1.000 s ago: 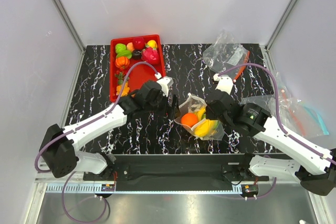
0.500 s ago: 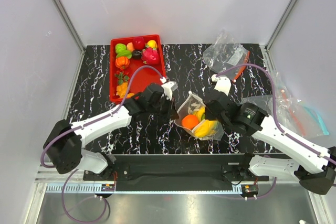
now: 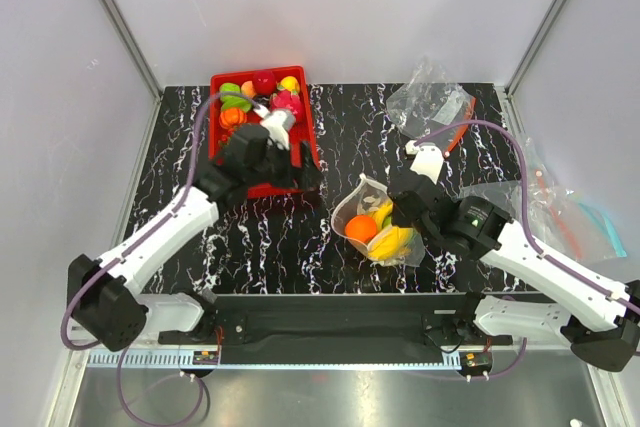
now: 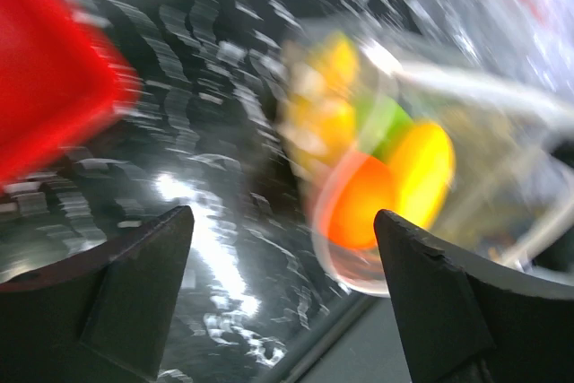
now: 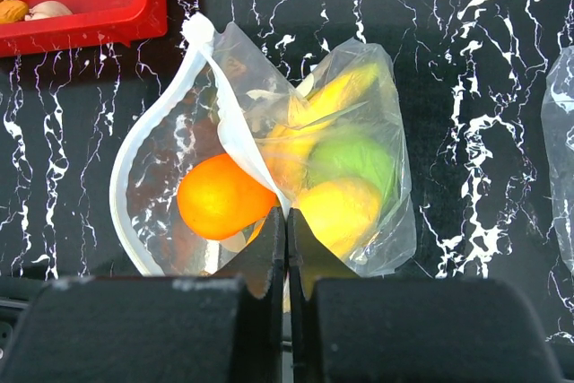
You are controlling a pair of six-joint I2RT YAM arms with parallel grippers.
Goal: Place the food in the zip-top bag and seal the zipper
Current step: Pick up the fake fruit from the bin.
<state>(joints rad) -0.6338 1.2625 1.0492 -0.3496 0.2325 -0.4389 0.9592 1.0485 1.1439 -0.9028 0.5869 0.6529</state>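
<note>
Four fruits [image 5: 224,196] lay inside the bag [image 5: 148,177] on the surface [image 5: 466,60], its mouth gaping. Our right fingers [image 5: 265,253] pinched the zipper [image 5: 229,123]. Our left fingers [image 4: 134,266] stood apart, empty, by the tray [image 5: 90,6]. Fetching more food came next, we judged: reaching into the tray.

**Your black, white-veined table and what sits on it**
On your table [image 3: 180,197] you have a red tray [image 3: 214,147] at the back left and the zip-top bag [image 3: 362,194] lying near the front centre. A crumpled clear bag with an orange-red zipper [image 3: 428,105] sits at the back right. More clear bags [image 3: 560,209] lie at the right edge, well apart from the tray.
</note>
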